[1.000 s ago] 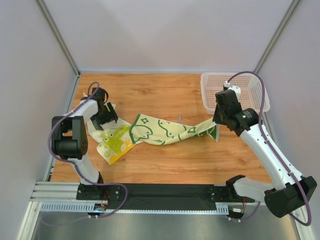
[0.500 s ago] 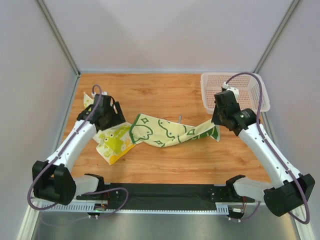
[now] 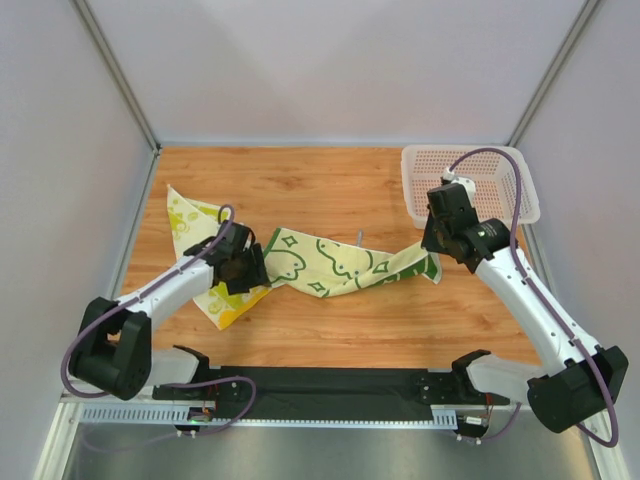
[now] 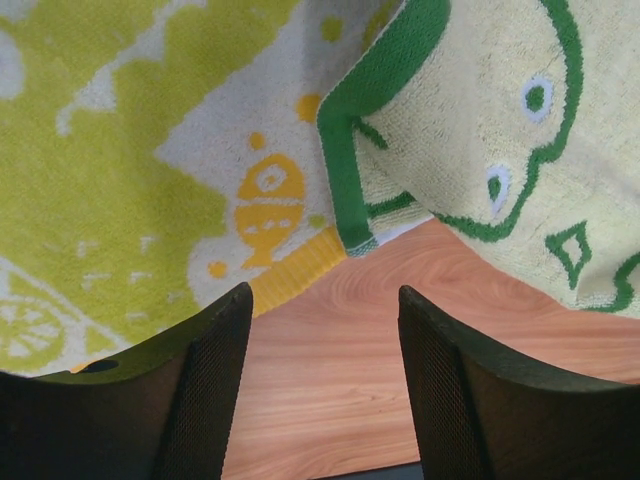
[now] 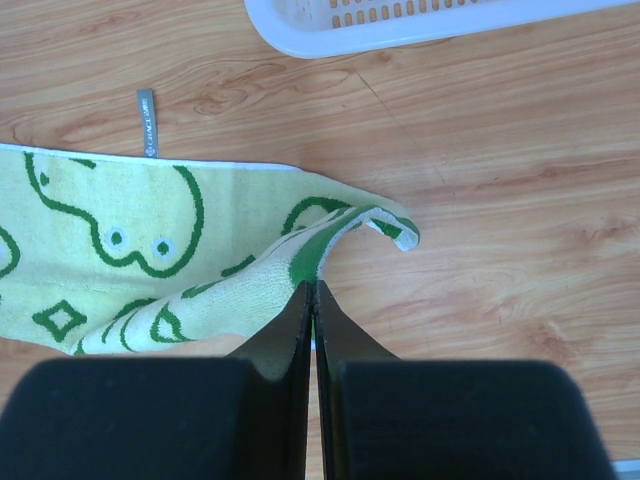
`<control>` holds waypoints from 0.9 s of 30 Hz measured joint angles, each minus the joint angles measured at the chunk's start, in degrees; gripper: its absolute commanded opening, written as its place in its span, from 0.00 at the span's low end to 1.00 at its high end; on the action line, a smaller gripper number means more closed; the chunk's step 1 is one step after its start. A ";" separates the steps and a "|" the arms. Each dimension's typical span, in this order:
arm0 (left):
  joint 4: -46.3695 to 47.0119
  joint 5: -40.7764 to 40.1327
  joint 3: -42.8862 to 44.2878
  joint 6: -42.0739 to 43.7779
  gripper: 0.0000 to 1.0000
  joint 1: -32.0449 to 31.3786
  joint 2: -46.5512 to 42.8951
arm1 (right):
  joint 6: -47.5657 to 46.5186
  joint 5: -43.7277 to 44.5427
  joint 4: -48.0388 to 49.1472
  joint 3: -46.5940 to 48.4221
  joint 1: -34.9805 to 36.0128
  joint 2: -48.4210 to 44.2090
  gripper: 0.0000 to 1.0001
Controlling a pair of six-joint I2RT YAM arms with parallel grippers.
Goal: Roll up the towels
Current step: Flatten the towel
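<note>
A pale yellow towel with dark green line drawings (image 3: 340, 265) lies stretched across the middle of the table. My right gripper (image 3: 431, 250) is shut on its right corner and holds that corner well above the wood; the pinch shows in the right wrist view (image 5: 313, 292). A lime-green and white towel with yellow fish (image 3: 193, 214) lies at the left, under the pale towel's left end. My left gripper (image 3: 245, 272) hovers open over that overlap. Between its fingers (image 4: 322, 380) is only bare wood, just short of the pale towel's green-edged corner (image 4: 352, 215) and the lime towel's (image 4: 120, 170) yellow hem.
A white perforated basket (image 3: 512, 168) stands at the back right, close behind my right gripper, and its rim (image 5: 400, 30) shows in the right wrist view. A small grey label (image 5: 147, 122) sticks out from the pale towel's far edge. Cage walls bound the table.
My left arm has swung from the back left, over the lime towel, to the pale towel's left end, and its jaws have narrowed somewhat. The right gripper has barely moved.
</note>
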 measured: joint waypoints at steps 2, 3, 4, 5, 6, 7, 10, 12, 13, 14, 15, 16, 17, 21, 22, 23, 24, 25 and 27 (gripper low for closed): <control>1.25 0.02 0.02 -0.13 0.67 -0.24 1.40 | 0.00 -0.02 0.00 -0.04 0.00 0.00 0.00; 1.66 0.02 0.04 -0.20 0.67 -0.42 2.25 | 0.00 0.00 0.00 -0.07 0.00 0.00 0.00; 1.95 0.02 0.09 -0.22 0.67 -0.52 2.95 | 0.00 0.00 0.00 -0.09 0.00 0.00 0.00; 2.08 0.02 0.26 -0.22 0.67 -0.68 4.02 | 0.02 0.00 0.00 -0.11 0.00 0.00 0.00; 2.19 0.02 0.57 -0.22 0.67 -0.83 5.18 | 0.00 0.00 0.00 -0.11 0.00 0.00 0.00; 2.45 0.04 0.87 -0.22 0.66 -0.90 6.40 | 0.00 0.00 0.00 -0.11 0.00 0.00 0.00; 2.86 0.00 1.68 -0.24 0.63 -1.36 8.68 | 0.00 -0.02 0.02 -0.13 0.00 0.00 0.00; 2.93 -0.07 2.27 -0.24 0.60 -1.62 9.42 | 0.00 -0.02 0.09 -0.31 0.00 0.00 0.00; 2.95 -0.09 2.54 -0.24 0.58 -1.70 9.64 | 0.00 -0.02 0.11 -0.42 0.00 0.00 0.00; 2.99 -0.15 2.89 -0.28 0.58 -1.81 9.88 | 0.00 -0.02 0.22 -0.59 0.00 0.00 0.00; 2.99 -0.33 3.23 -0.24 0.58 -1.95 10.01 | 0.00 -0.02 0.22 -0.76 0.00 0.00 0.00; 2.95 -0.61 3.63 -0.24 0.56 -2.14 10.08 | 0.00 -0.02 0.26 -0.96 0.00 0.00 0.00; 2.93 -0.92 3.93 -0.26 0.56 -2.36 10.08 | 0.00 -0.04 0.24 -0.98 0.00 0.02 0.00; 1.88 -2.08 5.62 -0.24 0.55 -3.30 10.08 | 0.00 -0.13 0.46 -1.01 0.00 0.04 0.00; 1.68 -2.62 6.08 -0.22 0.55 -3.58 10.08 | 0.00 -0.15 0.48 -1.01 0.00 0.07 0.00; 1.25 -2.99 6.62 -0.17 0.55 -3.76 10.08 | -0.02 -0.15 0.50 -1.01 0.00 0.11 0.00; 0.96 -3.30 7.10 -0.07 0.54 -3.87 10.08 | -0.02 -0.15 0.55 -1.01 0.00 0.17 0.00; 0.42 -3.76 7.82 0.09 0.54 -3.98 10.10 | -0.02 -0.15 0.63 -1.01 0.00 0.24 0.00; -0.35 -4.35 9.27 0.37 0.54 -3.98 10.64 | -0.02 -0.17 0.90 -1.01 0.00 0.35 0.00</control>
